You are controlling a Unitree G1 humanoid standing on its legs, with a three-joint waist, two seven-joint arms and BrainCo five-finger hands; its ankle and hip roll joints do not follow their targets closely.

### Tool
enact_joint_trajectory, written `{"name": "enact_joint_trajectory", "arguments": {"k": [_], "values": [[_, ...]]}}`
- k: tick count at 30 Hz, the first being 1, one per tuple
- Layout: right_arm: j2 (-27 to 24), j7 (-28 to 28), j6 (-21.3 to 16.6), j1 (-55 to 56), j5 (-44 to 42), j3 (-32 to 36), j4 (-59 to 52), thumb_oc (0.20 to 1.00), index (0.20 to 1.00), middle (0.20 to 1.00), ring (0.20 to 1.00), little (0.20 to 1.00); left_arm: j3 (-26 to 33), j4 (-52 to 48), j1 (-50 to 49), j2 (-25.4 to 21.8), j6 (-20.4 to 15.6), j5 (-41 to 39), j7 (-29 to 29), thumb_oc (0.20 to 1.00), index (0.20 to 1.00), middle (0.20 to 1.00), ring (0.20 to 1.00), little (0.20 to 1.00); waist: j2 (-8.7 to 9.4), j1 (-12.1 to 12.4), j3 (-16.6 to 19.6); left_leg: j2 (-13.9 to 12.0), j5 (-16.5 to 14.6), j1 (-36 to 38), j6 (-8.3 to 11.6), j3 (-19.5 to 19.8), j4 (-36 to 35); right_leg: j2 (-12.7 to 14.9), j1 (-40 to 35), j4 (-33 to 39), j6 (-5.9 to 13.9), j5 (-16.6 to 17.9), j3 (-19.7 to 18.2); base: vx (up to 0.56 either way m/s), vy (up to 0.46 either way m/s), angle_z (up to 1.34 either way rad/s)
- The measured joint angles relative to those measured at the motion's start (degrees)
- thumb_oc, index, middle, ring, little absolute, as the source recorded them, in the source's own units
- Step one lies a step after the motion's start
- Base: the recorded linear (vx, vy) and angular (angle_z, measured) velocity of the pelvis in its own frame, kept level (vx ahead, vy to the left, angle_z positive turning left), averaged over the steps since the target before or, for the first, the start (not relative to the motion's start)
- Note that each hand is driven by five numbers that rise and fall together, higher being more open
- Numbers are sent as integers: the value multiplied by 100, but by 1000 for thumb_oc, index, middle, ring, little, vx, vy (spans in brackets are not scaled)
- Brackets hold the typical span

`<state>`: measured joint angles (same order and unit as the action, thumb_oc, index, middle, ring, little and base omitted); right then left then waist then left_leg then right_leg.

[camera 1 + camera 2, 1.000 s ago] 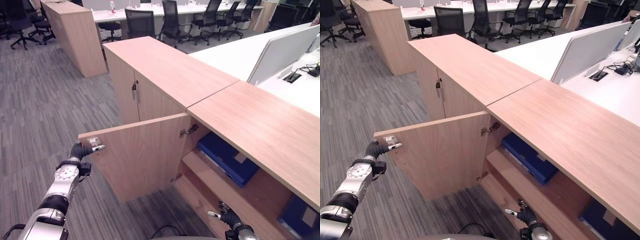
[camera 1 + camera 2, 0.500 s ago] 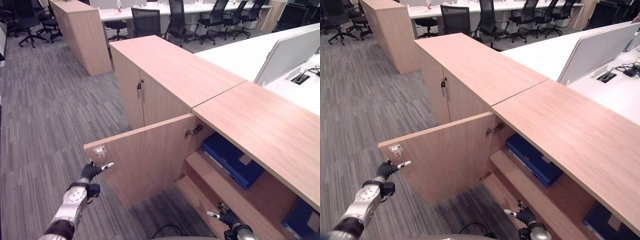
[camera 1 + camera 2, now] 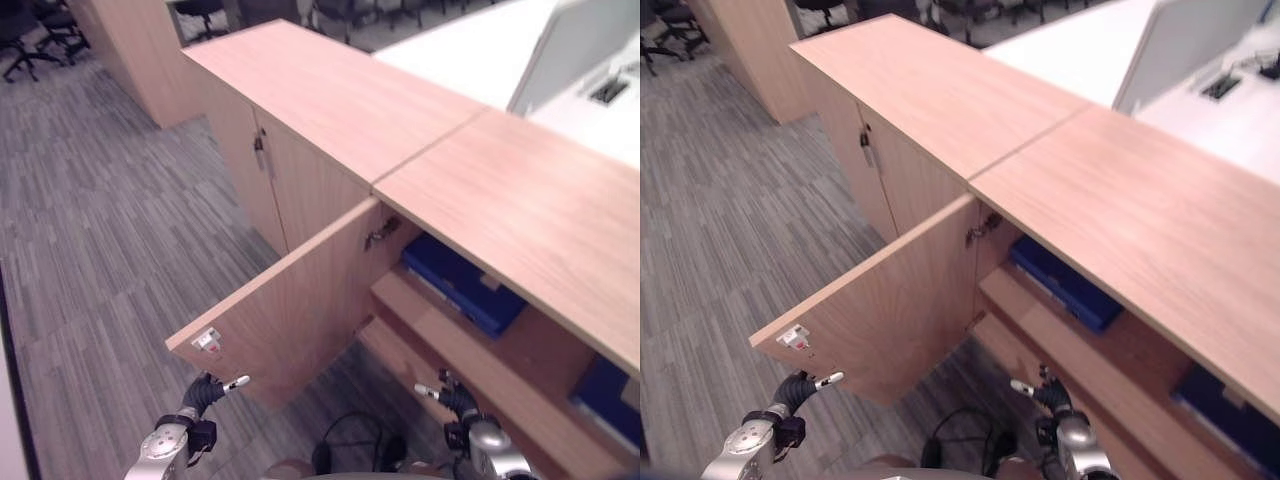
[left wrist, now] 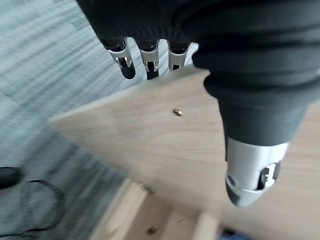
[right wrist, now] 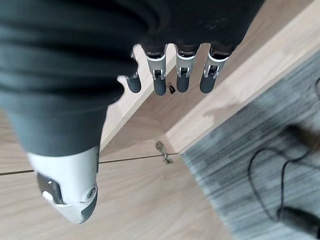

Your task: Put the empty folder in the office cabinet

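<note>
Both hands empty before the open office cabinet (image 3: 480, 190).

Left hand (image 3: 205, 393) at seven o'clock and right hand (image 3: 455, 398) at five o'clock hang low with relaxed, uncurled fingers, holding nothing. The open door (image 3: 290, 310) juts between them, a small latch plate (image 3: 208, 342) at its corner. Beyond, at three o'clock, a blue folder (image 3: 460, 285) lies on the upper shelf (image 3: 440, 335). No legible writing.

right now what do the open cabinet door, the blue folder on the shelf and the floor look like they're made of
Cabinet door: light wood-look board, likely laminate; even grain, matte, with a metal hinge.
Blue folder: probably plastic-covered board; smooth dark blue with a slight sheen, though that's hard to be sure of.
Floor: grey carpet, apparently tiles; striped woven texture in square patches.
</note>
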<state>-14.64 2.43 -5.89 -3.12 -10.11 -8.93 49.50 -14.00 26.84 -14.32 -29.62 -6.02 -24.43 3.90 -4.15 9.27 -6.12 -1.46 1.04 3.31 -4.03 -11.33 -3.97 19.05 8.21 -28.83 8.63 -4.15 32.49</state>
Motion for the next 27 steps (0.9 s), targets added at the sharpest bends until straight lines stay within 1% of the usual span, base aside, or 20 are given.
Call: {"name": "enact_joint_trajectory", "arguments": {"k": [1, 4, 5, 7, 10, 11, 12, 13, 14, 15, 16, 19, 20, 21, 22, 23, 24, 25, 26, 27], "values": [[7, 4, -16, -19, 0, 1, -152, 1000, 1000, 1000, 1000, 1000, 19, -52, -161, -12, 69, 8, 24, 1000, 1000, 1000, 1000, 1000, 62, 51, 6, -84, -7, 75, -5, -497, -18, 151, -248, -134, 198, -162, -28, -95, -114, -140], [2, 27, -37, -96, 0, -150, -225, 1000, 1000, 1000, 1000, 1000, 76, -92, -627, -11, 87, -2, 30, 1000, 1000, 1000, 1000, 1000, 201, 168, 23, -141, 17, 156, 106, -1174, -20, 121, -592, 574, 160, -302, 159, -68, -148, -132], [-3, 27, -41, -39, 1, -215, -232, 1000, 1000, 1000, 1000, 1000, 69, -89, -689, -24, 112, -3, 30, 1000, 1000, 1000, 1000, 1000, 291, 166, 17, -132, 75, 151, 204, -1235, -1, -72, -632, 935, -54, -446, 85, -67, -117, -90], [-60, 22, -32, 91, 1, -260, -221, 1000, 1000, 1000, 1000, 1000, 1, -53, -728, 84, 197, -4, 35, 1000, 1000, 1000, 1000, 1000, 218, 186, 59, -362, 177, 68, 204, -1242, 141, -451, -680, 1424, -289, -237, -134, -22, -151, -68], [-271, -10, -17, 481, 1, -471, -430, 1000, 1000, 1000, 1000, 1000, -266, -201, -726, 385, 207, -1, 160, 1000, 1000, 1000, 1000, 1000, 200, 24, 123, -766, 227, 43, 211, -991, 256, -938, -566, 1641, -347, -248, -512, -74, -248, -83], [-363, -1, -19, 522, -2, -444, -522, 1000, 1000, 1000, 1000, 1000, -431, -247, -526, 611, 201, -20, 232, 1000, 1000, 1000, 1000, 1000, 173, -140, 177, -867, 217, -112, 326, -976, 398, -1043, -352, 1602, -351, -235, -607, -79, -192, -53], [-452, -31, -18, 492, 3, -478, -548, 1000, 1000, 1000, 1000, 1000, -538, -273, -347, 719, 203, -33, 235, 1000, 1000, 1000, 1000, 1000, 98, -282, 213, -1066, 69, -252, 686, -1009, 600, -1176, -184, 1357, -422, -277, -644, -102, -237, -59], [-395, -25, -13, 423, 2, -491, -567, 1000, 1000, 1000, 1000, 1000, -630, -280, -86, 660, 204, -64, 240, 1000, 1000, 1000, 1000, 1000, 230, -310, 171, -1151, -92, -415, 1043, -1107, 900, -1051, 144, 718, -741, -487, -835, -38, -86, -50], [-344, -19, -10, 467, 2, -543, -608, 1000, 1000, 1000, 1000, 1000, -628, -284, 120, 661, 200, -77, 261, 1000, 1000, 1000, 1000, 1000, 418, -407, 169, -1097, -187, -410, 1018, -1137, 1021, -1021, 268, 594, -767, -599, -996, -63, -91, -52], [-354, -16, -8, 503, 2, -600, -609, 1000, 1000, 1000, 1000, 1000, -632, -274, 299, 782, 201, -126, 252, 1000, 1000, 1000, 1000, 1000, 436, -486, 230, -1081, -242, -383, 1048, -977, 1041, -1082, 283, 646, -722, -588, -1039, -62, -85, -78], [-376, -9, -8, 397, 2, -690, -615, 1000, 1000, 1000, 1000, 1000, -636, -295, 599, 906, 188, -187, 231, 1000, 1000, 1000, 1000, 1000, 447, -582, 263, -907, -244, -355, 1008, -436, 1099, -1266, 338, 851, -630, -482, -1320, -23, -94, -119], [-345, 8, -4, 52, 1, -798, -431, 1000, 1000, 1000, 1000, 1000, -641, -303, 1053, 976, 78, -237, 100, 1000, 1000, 1000, 1000, 1000, 565, -522, 152, -244, -319, -464, 398, 1173, 1350, -1493, 343, 1629, -787, 16, -2168, 32, -77, -153], [-392, 9, 8, 48, 1, -849, -410, 1000, 1000, 1000, 1000, 1000, -494, -200, 1208, 1054, 79, -267, -12, 1000, 1000, 1000, 1000, 1000, 564, -418, 157, 97, -419, -469, 377, 1690, 902, -1531, 230, 2272, -757, 61, -2260, 86, -42, -149], [-465, 7, 14, -2, 1, -866, -362, 1000, 1000, 1000, 1000, 1000, -459, -246, 1253, 1069, 75, -271, -44, 1000, 1000, 1000, 1000, 1000, 475, -282, 143, 240, -448, -468, 400, 2319, 512, -1665, 223, 2425, -851, 109, -2341, 57, -1, -144], [-547, -1, 14, -80, 2, -862, -324, 1000, 1000, 1000, 1000, 1000, -408, -327, 1257, 1064, 59, -275, -45, 1000, 1000, 1000, 1000, 1000, 341, -227, 81, 230, -464, -433, 447, 2616, 332, -1741, 272, 2162, -975, 133, -2362, 49, 50, -90], [-559, -8, 16, -145, 2, -857, -284, 1000, 1000, 1000, 1000, 1000, -371, -476, 1219, 941, 26, -280, -44, 1000, 1000, 1000, 1000, 1000, 276, -266, 40, 233, -479, -472, 493, 2664, 284, -1740, 138, 2095, -864, 278, -2381, 68, 34, -72], [-589, 1, 16, -133, 3, -830, -257, 1000, 1000, 1000, 1000, 1000, -373, -451, 1203, 935, -38, -282, -7, 1000, 1000, 1000, 1000, 1000, 59, -248, -20, 58, -203, -501, 620, 2502, 462, -1919, 27, 2245, -889, 583, -2309, 168, 75, -58], [-556, -44, 16, 40, 7, -910, -282, 1000, 1000, 1000, 1000, 1000, -334, -458, 1077, 904, -50, -285, -7, 1000, 1000, 1000, 1000, 1000, 65, -271, 21, -37, -326, -464, 537, 2050, 542, -1932, -43, 2405, -740, 552, -2369, 149, 54, -57], [-548, -61, 18, 60, 7, -921, -282, 1000, 1000, 1000, 1000, 1000, -320, -462, 1018, 899, -74, -286, -1, 1000, 1000, 1000, 1000, 1000, 41, -282, 54, -88, -369, -453, 525, 1904, 441, -1934, -47, 2532, -590, 503, -2385, 133, 66, -56], [-564, -80, 27, 20, 9, -889, -275, 1000, 1000, 1000, 1000, 1000, -291, -505, 953, 963, -92, -283, 15, 1000, 1000, 1000, 1000, 1000, -167, -226, 56, -311, -304, -482, 542, 1732, 281, -2084, 13, 2248, -607, 382, -2422, 62, 54, -42]]}}
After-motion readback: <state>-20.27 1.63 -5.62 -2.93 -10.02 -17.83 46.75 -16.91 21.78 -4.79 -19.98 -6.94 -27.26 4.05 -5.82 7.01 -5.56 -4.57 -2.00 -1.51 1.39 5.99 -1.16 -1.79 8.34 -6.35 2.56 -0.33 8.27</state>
